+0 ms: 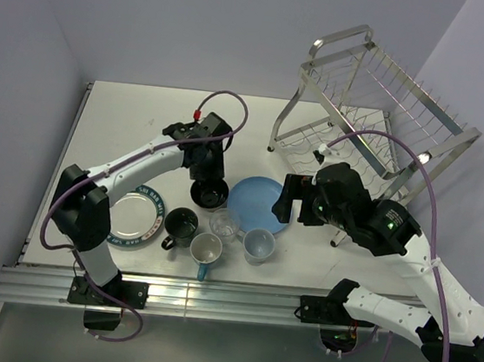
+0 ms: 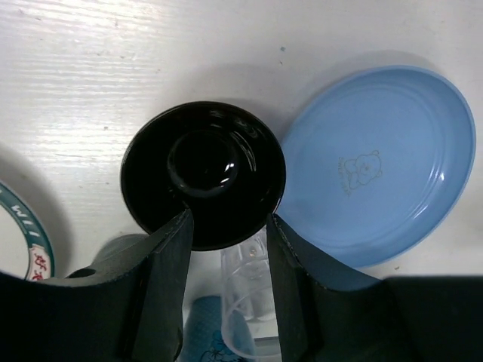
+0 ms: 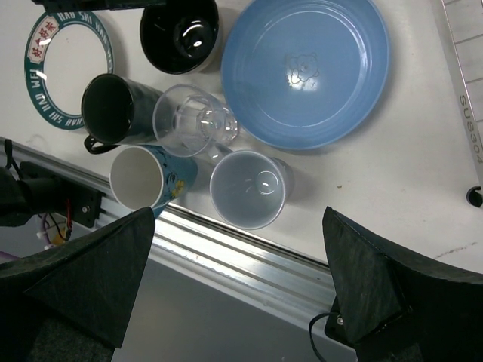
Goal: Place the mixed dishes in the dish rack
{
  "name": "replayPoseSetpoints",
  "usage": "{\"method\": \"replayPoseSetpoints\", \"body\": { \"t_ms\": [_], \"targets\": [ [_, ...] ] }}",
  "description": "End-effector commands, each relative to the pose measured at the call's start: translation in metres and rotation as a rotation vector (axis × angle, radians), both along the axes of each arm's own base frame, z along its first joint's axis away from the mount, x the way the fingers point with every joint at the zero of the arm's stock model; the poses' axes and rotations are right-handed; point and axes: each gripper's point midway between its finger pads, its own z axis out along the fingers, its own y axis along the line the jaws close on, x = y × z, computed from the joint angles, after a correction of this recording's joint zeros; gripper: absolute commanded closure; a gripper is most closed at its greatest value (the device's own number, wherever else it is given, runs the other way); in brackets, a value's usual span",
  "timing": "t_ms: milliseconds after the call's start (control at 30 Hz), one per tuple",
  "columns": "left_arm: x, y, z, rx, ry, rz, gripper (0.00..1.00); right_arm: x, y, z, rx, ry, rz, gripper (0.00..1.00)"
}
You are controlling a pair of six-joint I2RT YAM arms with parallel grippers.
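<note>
My left gripper [image 1: 210, 177] is open and hangs low over the near rim of the black bowl [image 1: 210, 196]. In the left wrist view its fingers [image 2: 170, 260] flank that rim [image 2: 204, 173], gripping nothing. My right gripper [image 1: 288, 199] is wide open and empty, high over the right edge of the light-blue plate [image 1: 259, 203]. In front stand the dark mug [image 1: 182, 226], clear glass [image 1: 225, 224], white-and-blue mug [image 1: 205, 251] and light-blue cup [image 1: 258, 245]. The white plate with the teal rim [image 1: 135, 218] lies at the left. The dish rack [image 1: 373, 108] stands at the far right, with no dishes in it.
The right wrist view shows the cup [image 3: 249, 188], glass [image 3: 192, 121], both mugs [image 3: 113, 109], bowl [image 3: 179, 34] and blue plate [image 3: 306, 68] clustered tightly. The table's metal front rail [image 3: 249, 260] runs just below them. The walls close in behind the rack.
</note>
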Motion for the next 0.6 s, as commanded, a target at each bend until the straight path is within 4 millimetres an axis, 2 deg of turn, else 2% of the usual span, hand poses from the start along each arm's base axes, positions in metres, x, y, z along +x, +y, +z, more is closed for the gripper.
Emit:
{"method": "replayPoseSetpoints", "body": {
  "t_ms": [0,133,333,567],
  "targets": [
    [0.001,-0.020,-0.007,-0.048,0.042,-0.007,0.50,-0.002,-0.004,0.009,0.020,-0.020,-0.024,0.00],
    [0.001,-0.034,-0.018,-0.039,0.070,-0.043,0.51,-0.005,-0.009,0.017,0.042,-0.036,-0.037,0.00],
    [0.006,-0.054,-0.027,-0.020,0.080,-0.091,0.51,-0.009,-0.016,0.017,0.055,-0.035,-0.064,0.00],
    [0.002,-0.057,-0.046,0.006,0.117,-0.102,0.51,-0.015,-0.024,0.016,0.060,-0.032,-0.088,0.00]
  ]
}}
